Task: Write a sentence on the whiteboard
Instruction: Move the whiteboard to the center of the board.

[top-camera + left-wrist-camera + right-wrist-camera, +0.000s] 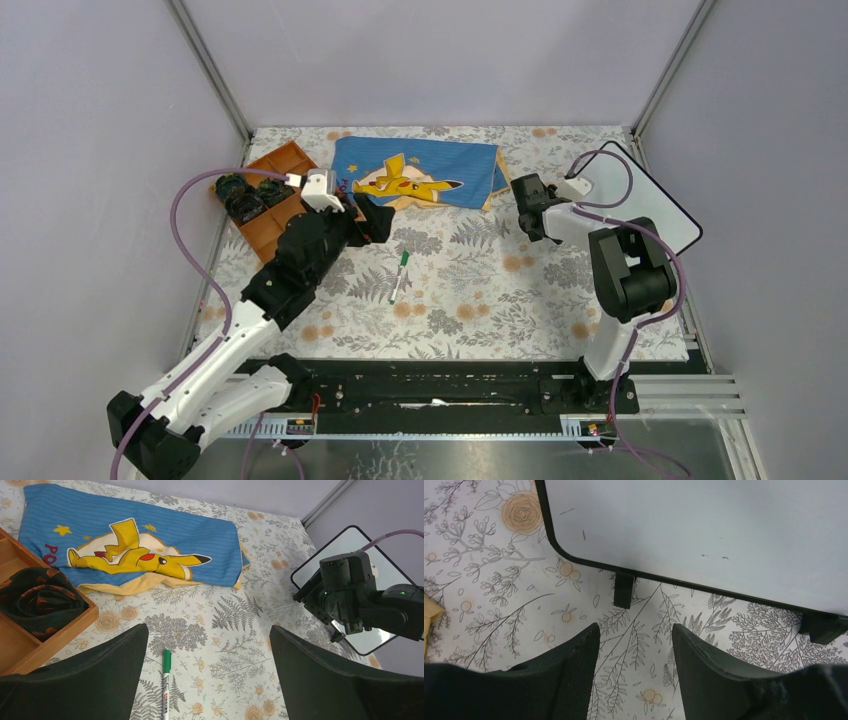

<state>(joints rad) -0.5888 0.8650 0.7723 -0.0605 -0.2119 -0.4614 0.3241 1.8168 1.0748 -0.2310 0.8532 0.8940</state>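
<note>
The left gripper is released, jaws spread wide above the green marker lying mid-counter, apparently staged for pickup. The right gripper, also released, faces the whiteboard near the counter's far right corner, probably to steady it. The whiteboard is glossy white, black-framed and round-cornered, on small black feet, with nothing written
</note>
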